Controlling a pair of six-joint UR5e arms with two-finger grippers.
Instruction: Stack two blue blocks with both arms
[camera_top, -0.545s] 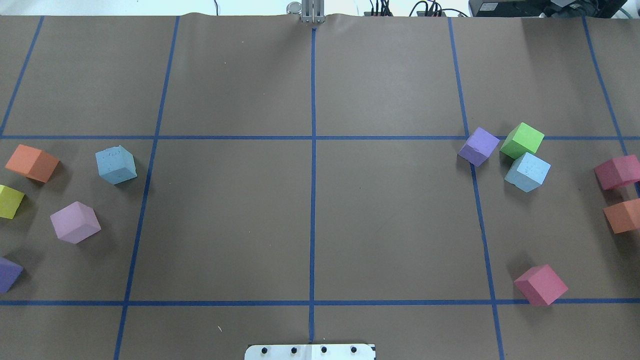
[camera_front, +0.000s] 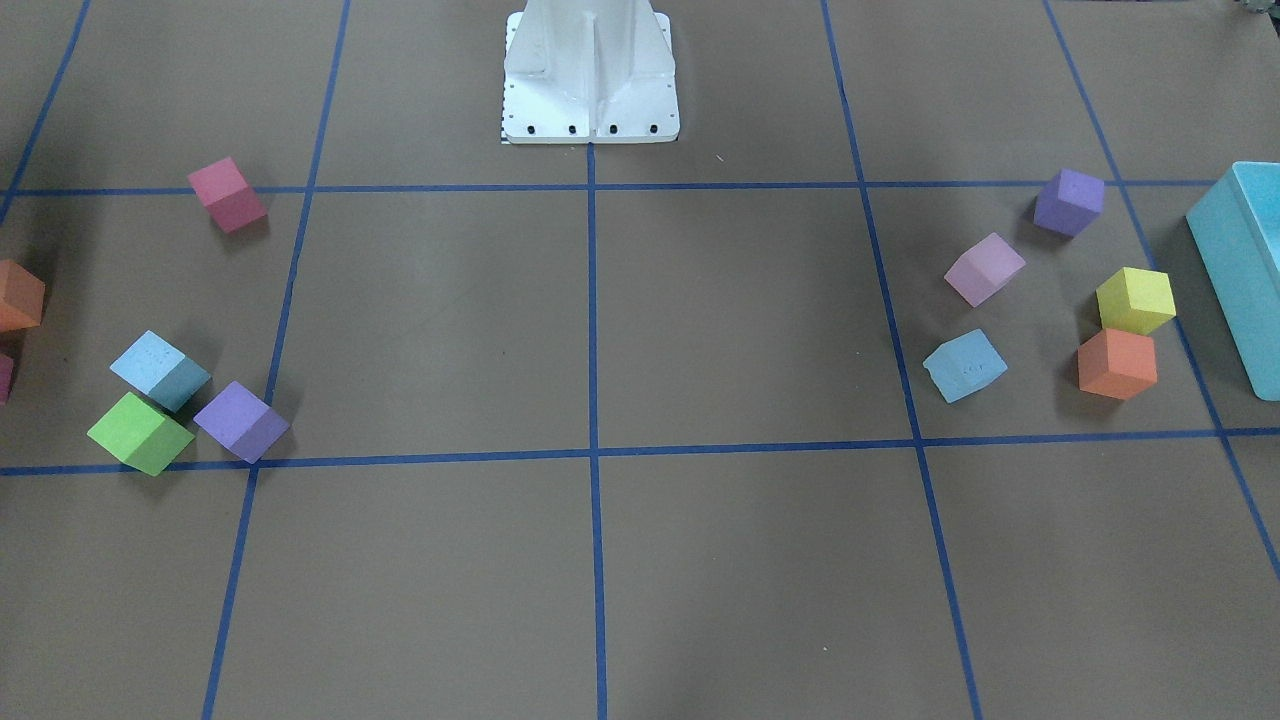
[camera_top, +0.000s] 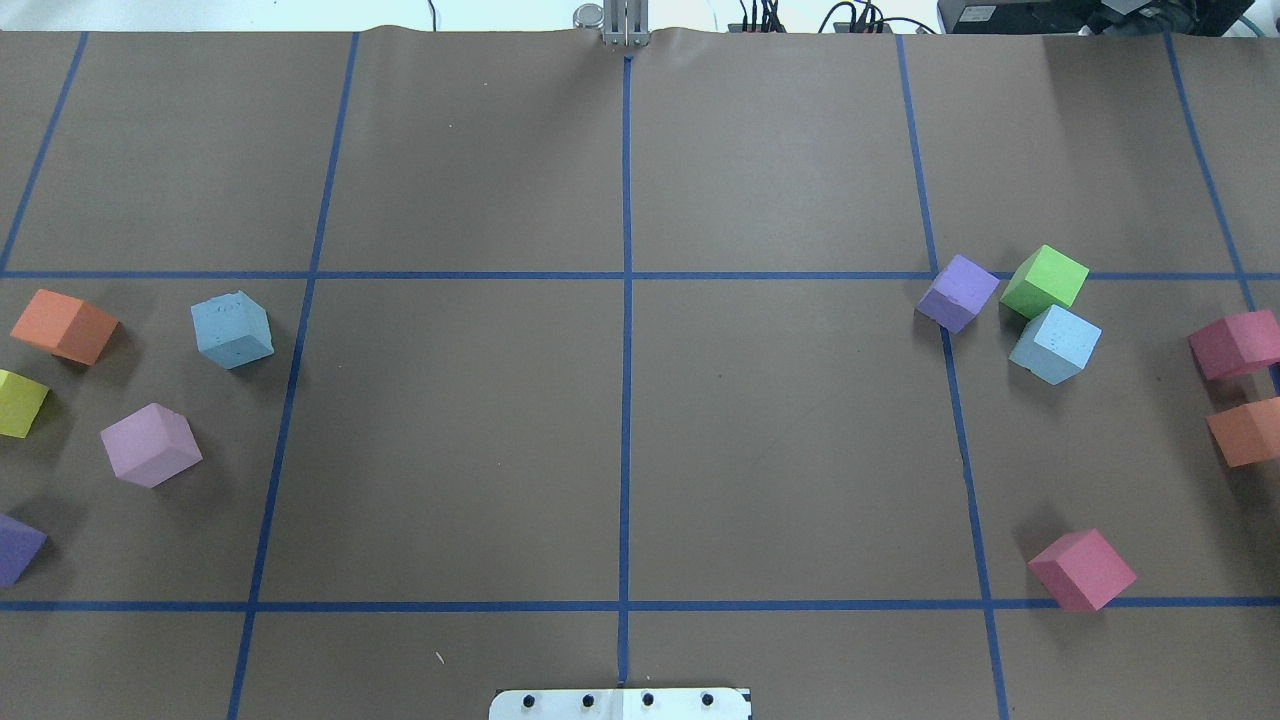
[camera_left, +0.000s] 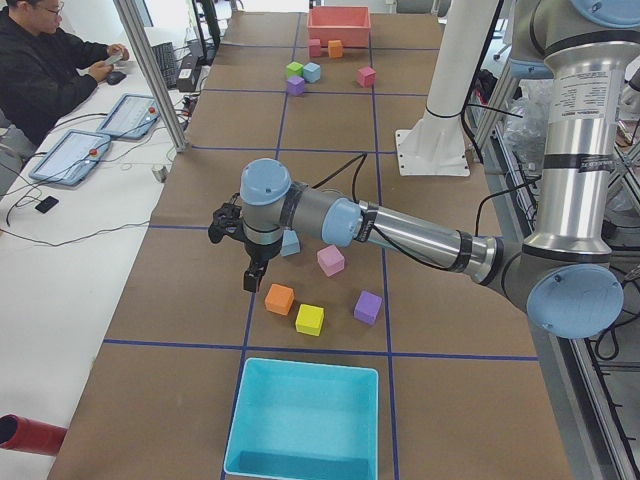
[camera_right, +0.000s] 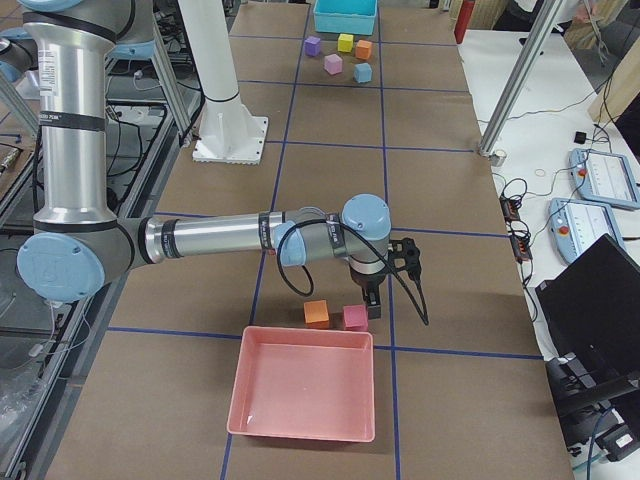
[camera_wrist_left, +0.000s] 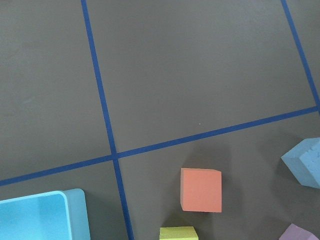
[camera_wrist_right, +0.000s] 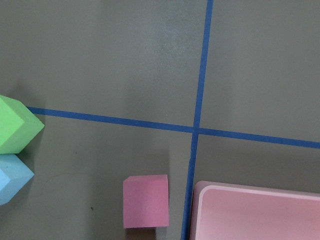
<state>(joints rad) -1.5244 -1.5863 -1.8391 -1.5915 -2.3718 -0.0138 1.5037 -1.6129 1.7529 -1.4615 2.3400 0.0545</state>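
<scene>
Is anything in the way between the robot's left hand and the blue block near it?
Nothing visible. The left hand hangs near the blue block with open space between them; the orange block lies off to one side.

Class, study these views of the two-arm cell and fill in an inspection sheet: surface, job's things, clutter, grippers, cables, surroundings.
Surface: brown paper table with a blue tape grid, lying flat.
Job's things: two blue blocks, one on the robot's left, one on its right close beside a green cube; unstacked, far apart.
Clutter: other coloured cubes at both ends; turquoise bin; pink bin.
Grippers: left tool and right tool hang above the table; open or shut cannot be told.
Cables: black cable looped at the right wrist.
Surroundings: seated operator at a side desk.
</scene>
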